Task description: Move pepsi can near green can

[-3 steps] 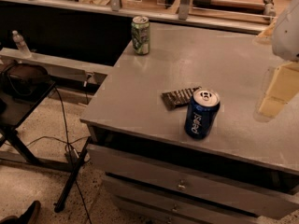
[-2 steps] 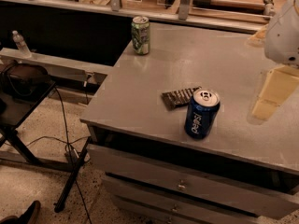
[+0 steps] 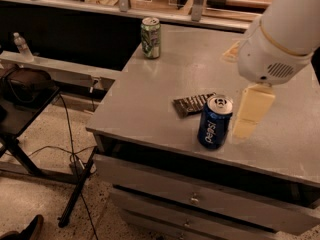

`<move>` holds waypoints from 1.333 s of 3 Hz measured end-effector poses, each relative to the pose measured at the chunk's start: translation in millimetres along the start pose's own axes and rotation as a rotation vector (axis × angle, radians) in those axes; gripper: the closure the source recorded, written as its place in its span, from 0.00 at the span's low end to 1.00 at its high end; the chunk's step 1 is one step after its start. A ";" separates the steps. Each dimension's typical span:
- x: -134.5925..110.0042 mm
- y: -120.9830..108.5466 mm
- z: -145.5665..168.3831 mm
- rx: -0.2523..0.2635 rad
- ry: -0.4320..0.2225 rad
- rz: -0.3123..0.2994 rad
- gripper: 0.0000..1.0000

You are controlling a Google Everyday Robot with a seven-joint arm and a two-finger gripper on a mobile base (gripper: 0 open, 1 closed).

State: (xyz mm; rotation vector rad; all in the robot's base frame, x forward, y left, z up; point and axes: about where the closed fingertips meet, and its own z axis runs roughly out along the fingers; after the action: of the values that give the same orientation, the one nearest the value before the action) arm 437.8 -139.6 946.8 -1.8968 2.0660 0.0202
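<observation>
The pepsi can [image 3: 215,122] is dark blue with white lettering and a silver top. It stands upright near the front edge of the grey table [image 3: 165,79]. The green can [image 3: 150,37], green and white, stands upright at the table's far left corner, well apart from the pepsi can. My gripper [image 3: 250,114] hangs from the big white arm [image 3: 280,39] just to the right of the pepsi can, at about the can's height. It holds nothing that I can see.
A dark flat snack packet [image 3: 192,104] lies on the table just left of and behind the pepsi can. Drawers [image 3: 200,199] sit under the table front. A black chair [image 3: 25,86], cables and a water bottle [image 3: 21,45] are at the left.
The arm and gripper have moved left and nearer, from the table's right edge to right beside the pepsi can. Both cans and the packet have stayed put.
</observation>
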 end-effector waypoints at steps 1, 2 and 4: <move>-16.7 9.6 26.5 -0.050 0.014 -0.030 0.00; -15.5 14.0 38.8 -0.065 0.053 -0.026 0.18; -17.7 13.8 36.1 -0.055 0.050 -0.029 0.65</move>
State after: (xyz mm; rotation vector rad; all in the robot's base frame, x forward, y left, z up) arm 433.8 -112.5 914.3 -1.9791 2.0906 0.0228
